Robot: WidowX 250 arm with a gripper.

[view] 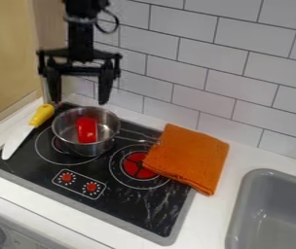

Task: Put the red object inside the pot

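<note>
finding the red object [87, 130] below the hand [79, 102]

we see the hand spread wide, gripping nothing; beneath it, the red object sits inside the pot [74, 148]. we judge the placing done, so our next move should lead upward, away.

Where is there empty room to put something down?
White counter between orange cloth and gray sink, and black stovetop right of the red knobs. Back left is crowded: knife, and pot holding the red object, with the end effector above.
</note>
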